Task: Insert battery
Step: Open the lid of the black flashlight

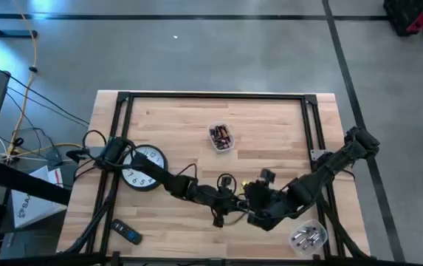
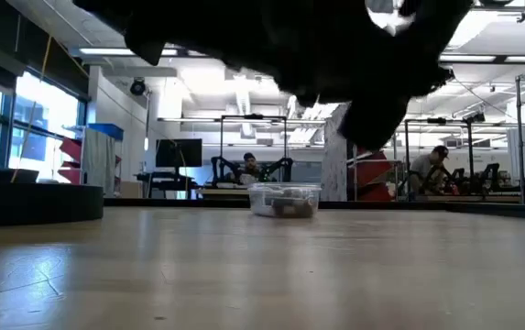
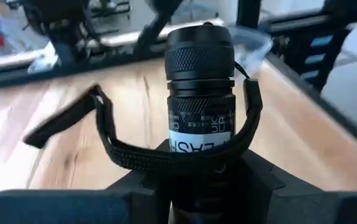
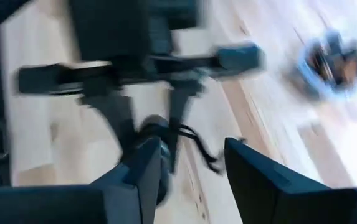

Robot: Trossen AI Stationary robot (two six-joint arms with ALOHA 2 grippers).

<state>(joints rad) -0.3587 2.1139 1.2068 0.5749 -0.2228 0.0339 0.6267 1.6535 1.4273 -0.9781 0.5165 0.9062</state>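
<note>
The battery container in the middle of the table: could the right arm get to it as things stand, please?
Probably yes. The right gripper is open and seems to hold nothing, and bare table lies between it and the battery container. The left gripper, clamping the flashlight, sits off that path.

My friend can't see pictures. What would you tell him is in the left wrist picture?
The left gripper holds a black flashlight upright, close to the camera. Its black wrist strap loops in front and trails off to one side. Behind is the wooden table.
</note>
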